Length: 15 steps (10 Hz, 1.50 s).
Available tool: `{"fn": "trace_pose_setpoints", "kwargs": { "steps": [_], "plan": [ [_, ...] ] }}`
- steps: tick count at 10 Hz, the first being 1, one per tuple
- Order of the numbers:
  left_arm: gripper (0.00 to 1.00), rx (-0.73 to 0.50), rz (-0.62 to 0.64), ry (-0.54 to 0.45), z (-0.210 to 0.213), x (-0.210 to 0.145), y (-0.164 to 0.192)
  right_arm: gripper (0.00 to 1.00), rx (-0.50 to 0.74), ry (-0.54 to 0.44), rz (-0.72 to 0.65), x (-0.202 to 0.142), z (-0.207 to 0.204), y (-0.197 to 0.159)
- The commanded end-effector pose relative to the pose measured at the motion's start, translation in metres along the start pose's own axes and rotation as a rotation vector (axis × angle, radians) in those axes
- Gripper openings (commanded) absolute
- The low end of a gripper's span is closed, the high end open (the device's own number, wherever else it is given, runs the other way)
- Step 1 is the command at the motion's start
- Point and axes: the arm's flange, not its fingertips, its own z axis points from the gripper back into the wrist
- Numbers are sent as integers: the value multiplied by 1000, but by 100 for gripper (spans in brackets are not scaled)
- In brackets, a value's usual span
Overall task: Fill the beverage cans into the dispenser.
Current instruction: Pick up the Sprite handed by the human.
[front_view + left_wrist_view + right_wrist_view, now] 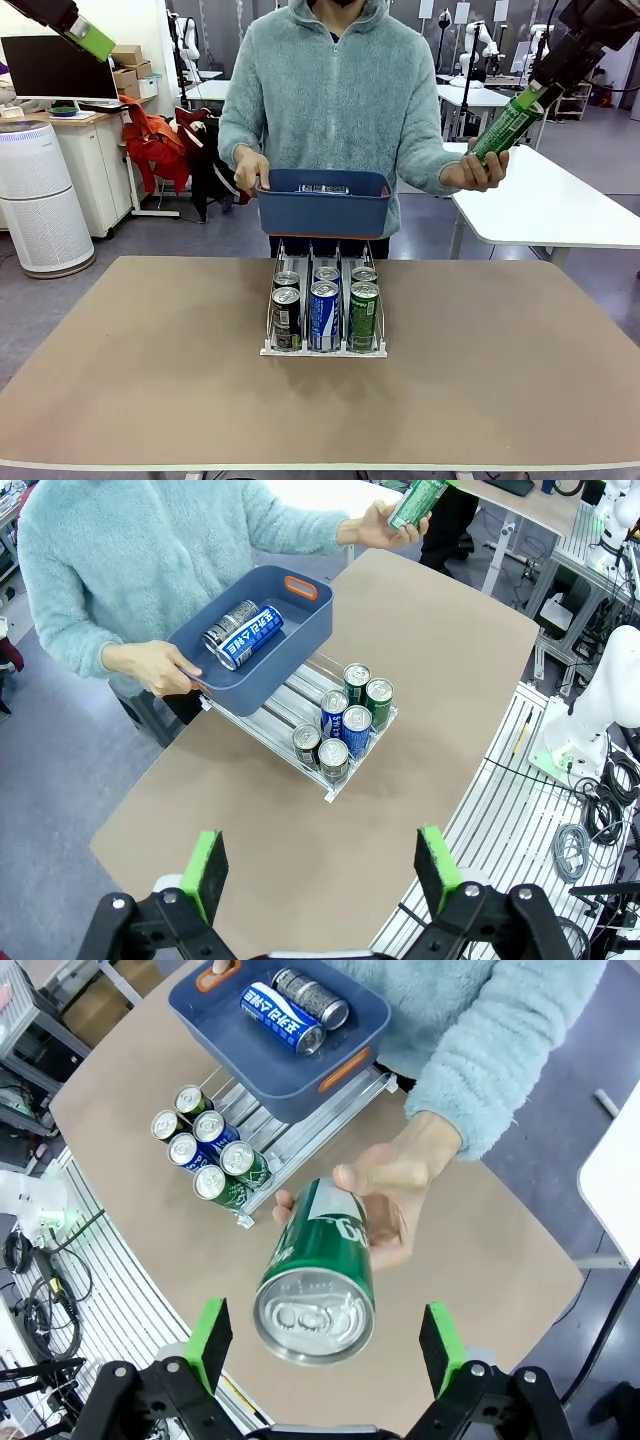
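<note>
Left gripper [320, 855] released, high far left; right gripper [322, 1345] released, by green can [322, 1260] in person's hand [400, 1185].

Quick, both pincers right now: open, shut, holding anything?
Left pincer: open, empty.
Right pincer: open, not gripping; a person's hand holds a green can up to it.

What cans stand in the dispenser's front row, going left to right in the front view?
Dark silver-and-black can → blue can with white lettering → green can.
</note>
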Motion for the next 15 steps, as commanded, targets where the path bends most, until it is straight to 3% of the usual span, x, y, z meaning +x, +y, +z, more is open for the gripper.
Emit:
{"fn": "trace_pose_setpoints", "kwargs": {
  "steps": [1,13,15],
  "plan": [
    [100,4,-8,3,-2,-2,1,100,15,-17,10,5,-11,-4],
    [100,4,-8,3,-2,-2,1,100,93,61,12,5,-29,-7],
    [100,4,-8,3,-2,-2,1,100,47,44,-2,7,-30,-5]
  ]
}}
